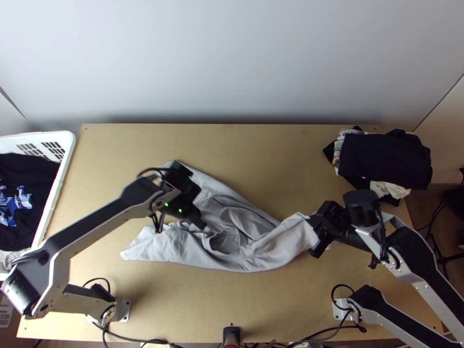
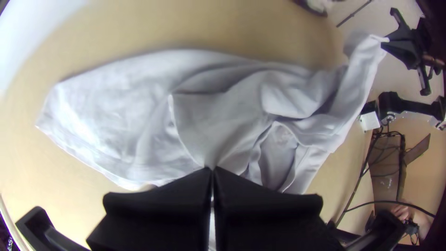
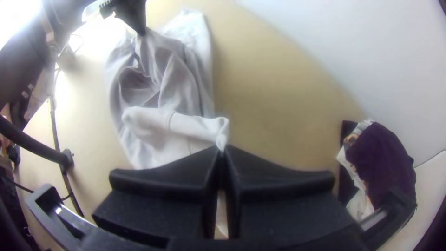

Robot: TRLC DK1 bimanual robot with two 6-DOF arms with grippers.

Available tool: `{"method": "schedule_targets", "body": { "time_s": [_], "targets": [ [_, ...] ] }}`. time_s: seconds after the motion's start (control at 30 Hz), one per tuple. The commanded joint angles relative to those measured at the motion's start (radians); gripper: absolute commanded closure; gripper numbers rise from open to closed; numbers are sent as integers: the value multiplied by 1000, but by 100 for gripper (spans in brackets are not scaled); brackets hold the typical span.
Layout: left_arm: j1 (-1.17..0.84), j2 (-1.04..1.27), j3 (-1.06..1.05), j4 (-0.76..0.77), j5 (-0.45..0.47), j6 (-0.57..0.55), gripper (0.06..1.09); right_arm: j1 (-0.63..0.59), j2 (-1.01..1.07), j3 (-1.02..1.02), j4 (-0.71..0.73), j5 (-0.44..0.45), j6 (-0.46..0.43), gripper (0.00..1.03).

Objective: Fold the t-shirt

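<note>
Near the middle of the table [image 1: 261,307], my left claw [image 2: 212,169] and right claw [image 3: 223,148] pinch the t-shirt [image 1: 194,250]. Looks light, floppy; I'd grip hem corners or shoulders.

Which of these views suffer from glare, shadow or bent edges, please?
Right wrist view: glare bleaches the table beside the t-shirt, and the table's far edge bows. Left wrist view: that edge curves too, and some corners go dark. Top view: the light is fairly even, with a soft grey shadow low on the wall behind the table.
</note>
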Motion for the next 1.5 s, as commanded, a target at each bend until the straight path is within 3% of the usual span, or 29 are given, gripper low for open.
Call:
{"method": "schedule_targets", "body": {
  "time_s": [0.0, 0.27, 0.57, 1.07, 1.47],
  "targets": [
    [71, -103, 145, -59, -2, 0, 105, -34, 17, 101, -6, 25, -21, 100],
    [209, -179, 400, -155, -1, 0, 105, -71, 47, 273, -6, 67, -45, 100],
    [361, -227, 661, -157, -2, 0, 105, -71, 98, 494, 8, 153, -108, 100],
    [545, -230, 1027, -140, -2, -38, 105, -61, 141, 752, 174, 220, -195, 100],
    [594, -377, 1020, 26, -146, -49, 105, -57, 123, 792, 379, 231, -240, 100]
  ]
}}
